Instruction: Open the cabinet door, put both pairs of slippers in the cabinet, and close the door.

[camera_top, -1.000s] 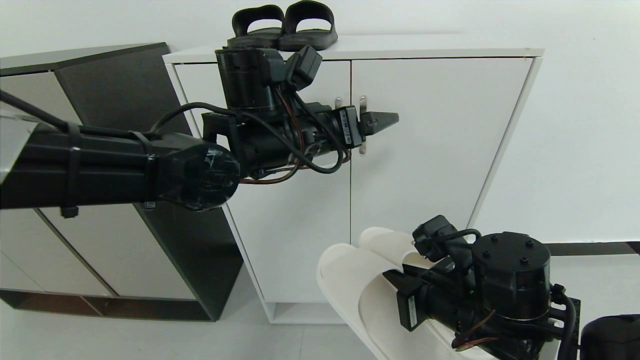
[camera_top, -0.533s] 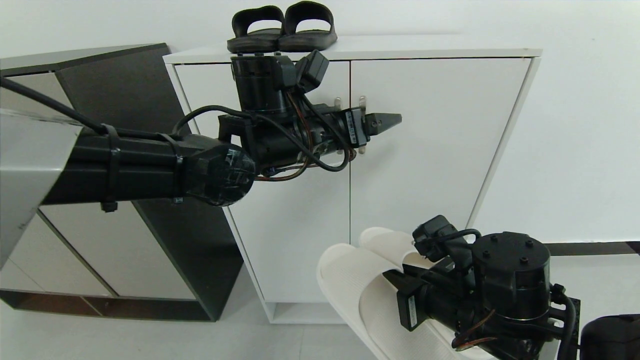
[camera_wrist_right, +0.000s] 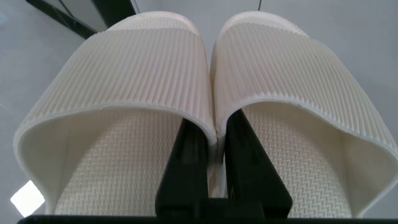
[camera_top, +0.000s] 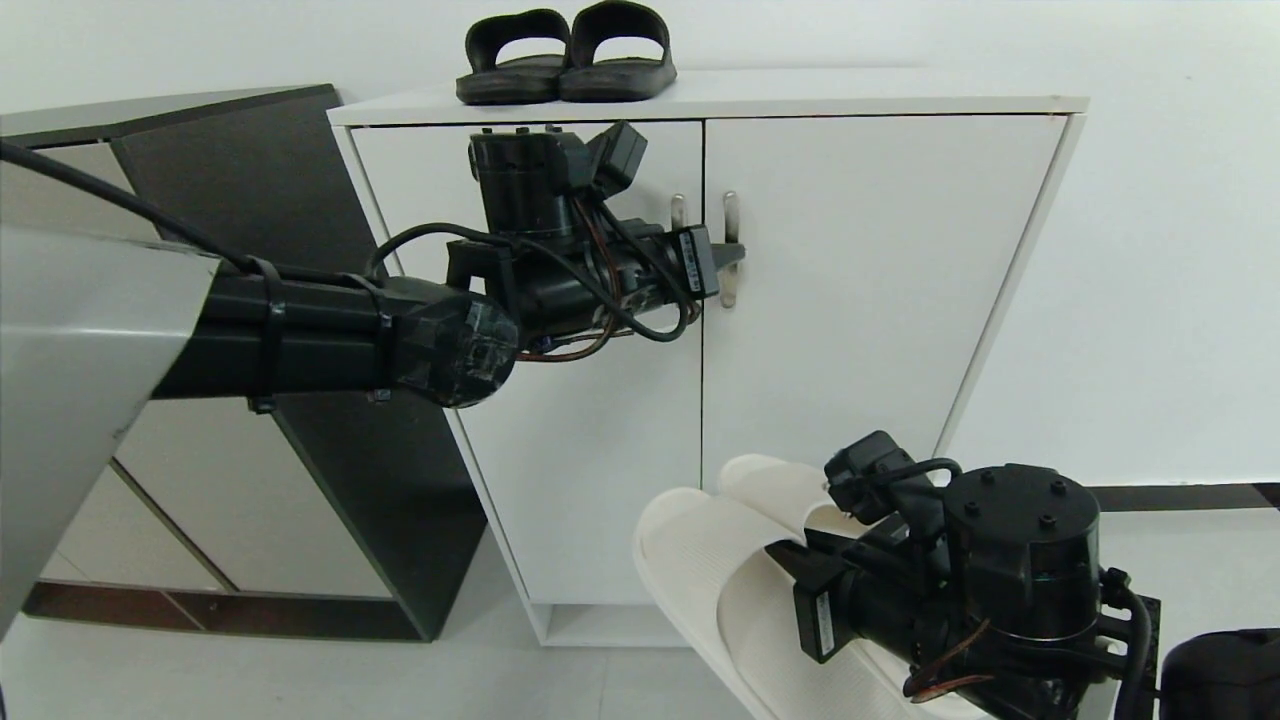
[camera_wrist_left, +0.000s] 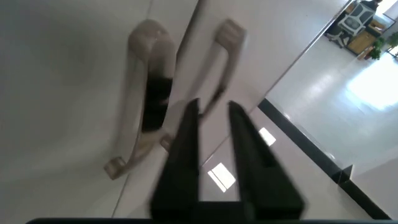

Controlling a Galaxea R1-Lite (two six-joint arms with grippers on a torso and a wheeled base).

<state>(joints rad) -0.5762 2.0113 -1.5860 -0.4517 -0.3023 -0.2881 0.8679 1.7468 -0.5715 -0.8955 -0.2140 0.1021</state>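
Head view: cabinet [camera_top: 880, 280] is shut, black slippers [camera_top: 565, 60] lie on top, left claw [camera_top: 735, 255] is at the right door's handle [camera_top: 729, 212]; left wrist view: the claw gapes narrowly, empty, and may skid off that handle; right wrist view: right claw [camera_wrist_right: 214, 129] pinches white slippers [camera_wrist_right: 124, 81] by their inner edges.

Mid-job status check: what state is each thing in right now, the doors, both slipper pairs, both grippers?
Cabinet doors: both closed.
Black slippers: side by side on the cabinet top.
White slippers: gripped together, held up before the cabinet.
Left gripper: open, fingertips at the right door's handle.
Right gripper: shut on the white slippers.
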